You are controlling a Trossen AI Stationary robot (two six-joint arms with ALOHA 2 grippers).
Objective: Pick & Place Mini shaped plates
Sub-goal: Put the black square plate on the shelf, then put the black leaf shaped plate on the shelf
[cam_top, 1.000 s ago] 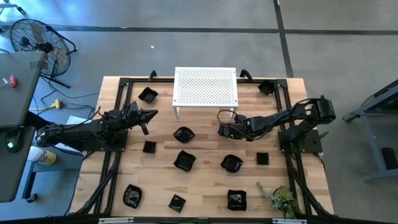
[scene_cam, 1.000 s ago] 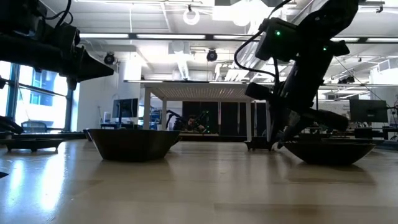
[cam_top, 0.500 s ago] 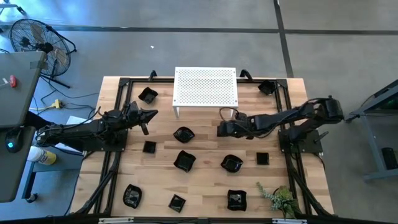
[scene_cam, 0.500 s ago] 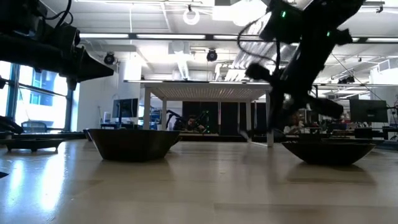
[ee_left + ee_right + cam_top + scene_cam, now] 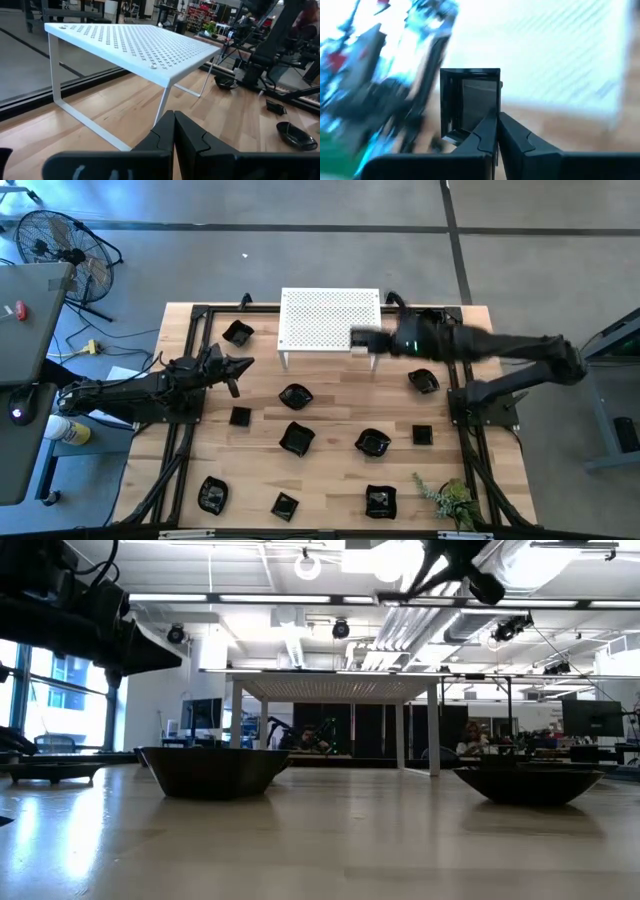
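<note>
Wooden worktop [image 5: 330,470] carries the white perforated stand [image 5: 330,318] at its far edge and the mini shaped plates [image 5: 296,438] scattered across it. Left arm waits at the left side, its left tool [image 5: 174,131] pressed shut and empty, facing the stand. Right tool [image 5: 362,340] hangs over the stand's right front corner, pinched shut on a small square plate [image 5: 470,102] held by its rim. To set it well, I would level the plate above the perforated top, lower until it rests flat, and only then release, keeping clear of the edge
</note>
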